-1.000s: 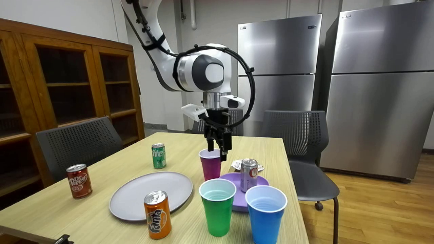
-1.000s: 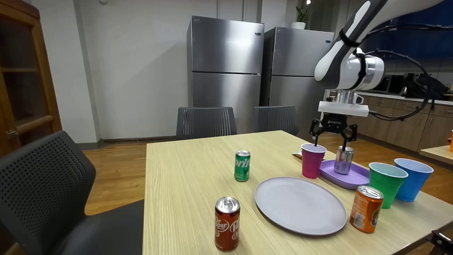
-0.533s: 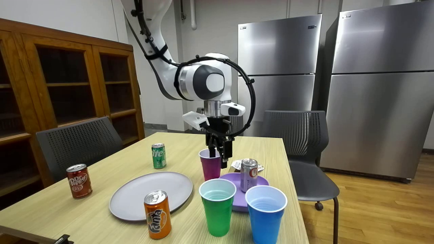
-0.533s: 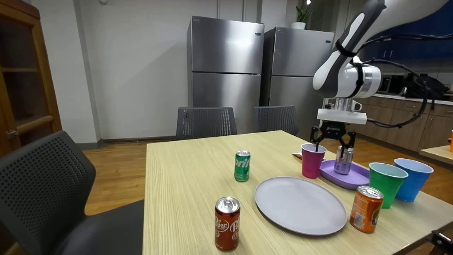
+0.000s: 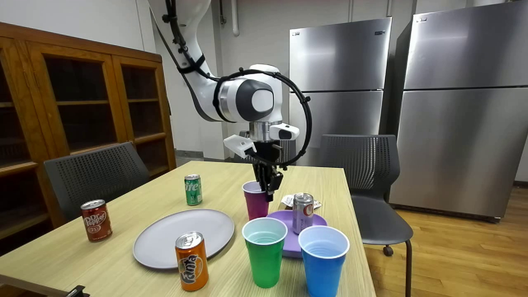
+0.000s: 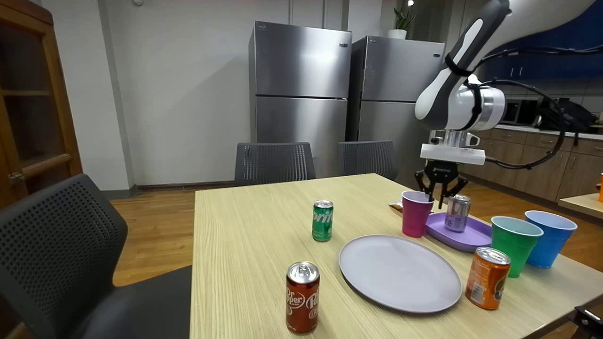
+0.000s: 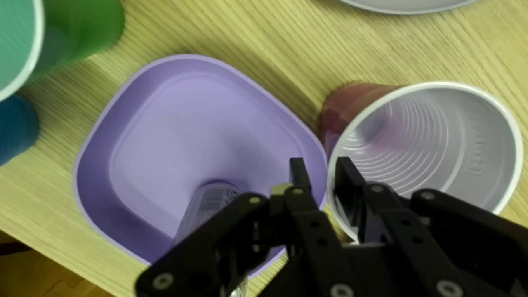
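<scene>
We see the gripper (image 7: 321, 163) drawn in from wide to narrow, fingers astride the rim of the magenta cup (image 6: 416, 219), a gap left, so no grip yet. The cup stands upright, in from the edge of the table (image 6: 264, 226), by the rounded corner of the purple plate (image 7: 177, 132).

In an exterior view I read "Dr Pepper" and "23" on the dark red can (image 5: 96, 220), left; "Fanta" on the orange can (image 5: 192, 262), near. Green can (image 6: 322, 221), far: partial "Sprite". Fridge badges (image 5: 379, 32), lettering on my gripper (image 6: 435, 203), print on silver can (image 5: 302, 213): can't make out.
</scene>
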Controlling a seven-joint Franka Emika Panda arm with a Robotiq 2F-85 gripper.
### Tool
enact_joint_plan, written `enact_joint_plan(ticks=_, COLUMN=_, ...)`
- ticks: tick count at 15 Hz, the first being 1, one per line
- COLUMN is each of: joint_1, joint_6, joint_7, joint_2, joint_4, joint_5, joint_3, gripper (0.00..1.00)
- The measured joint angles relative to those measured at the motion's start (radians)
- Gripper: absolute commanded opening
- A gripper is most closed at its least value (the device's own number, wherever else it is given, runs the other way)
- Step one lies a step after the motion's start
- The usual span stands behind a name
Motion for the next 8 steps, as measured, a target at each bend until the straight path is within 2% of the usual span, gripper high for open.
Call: enact_joint_plan(ticks=8, joint_1=0.019, joint_6=0.024, joint_7=0.000, joint_2=-0.008, joint_4=0.009, joint_5=0.000, joint_3=0.000, gripper=0.01)
